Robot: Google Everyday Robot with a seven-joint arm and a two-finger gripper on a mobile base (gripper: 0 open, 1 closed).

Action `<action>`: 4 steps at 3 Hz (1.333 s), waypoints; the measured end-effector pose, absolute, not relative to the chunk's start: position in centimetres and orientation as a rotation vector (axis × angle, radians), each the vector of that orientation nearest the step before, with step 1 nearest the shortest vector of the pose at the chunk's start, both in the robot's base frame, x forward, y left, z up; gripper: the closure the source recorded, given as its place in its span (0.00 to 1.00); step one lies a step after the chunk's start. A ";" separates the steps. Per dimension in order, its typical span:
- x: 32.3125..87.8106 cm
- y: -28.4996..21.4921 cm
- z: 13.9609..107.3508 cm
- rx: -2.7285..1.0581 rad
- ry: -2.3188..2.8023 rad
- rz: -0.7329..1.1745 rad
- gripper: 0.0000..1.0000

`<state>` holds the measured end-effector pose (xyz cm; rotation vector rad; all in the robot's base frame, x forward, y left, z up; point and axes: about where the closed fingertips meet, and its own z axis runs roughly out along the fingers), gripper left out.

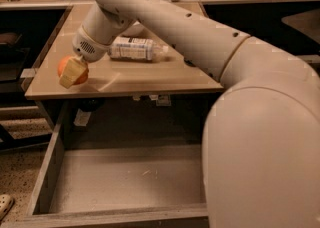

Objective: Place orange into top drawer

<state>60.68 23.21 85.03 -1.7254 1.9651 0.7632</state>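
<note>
One top drawer (pixel 46 174) is pulled out at 6 to 7 o'clock in view, below the desk (pixel 150 76) front. Its flat grey bottom shows, with only a couple of pale flecks near the middle. One orange (pixel 63 65) is not in the drawer. It is at the desk's front-left corner, about 9 o'clock in view, right above the drawer's left rear part; whether it rests on the desk or is just off it, cannot tell. One hand (pixel 70 75) is clasped on the orange, with a pale finger across its front face. The arm (pixel 165 22) runs from it toward 3 o'clock into the big white robot body (pixel 265 147), which fills 4 to 5 o'clock and hides the drawer's right side. One clear bottle (pixel 135 49) with a white label lies on its side on the desk, at 2 o'clock from the orange, near the wrist. One small white tag (pixel 81 118) hangs under the desk edge. One light shoe (pixel 5 206) on the floor at 8 o'clock.
</note>
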 end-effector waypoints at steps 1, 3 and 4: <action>57.0 21.5 85.2 -1.627 2.028 0.771 1.00; 53.0 20.6 82.0 -1.575 2.092 0.811 1.00; 51.6 21.2 80.6 -1.559 2.112 0.863 1.00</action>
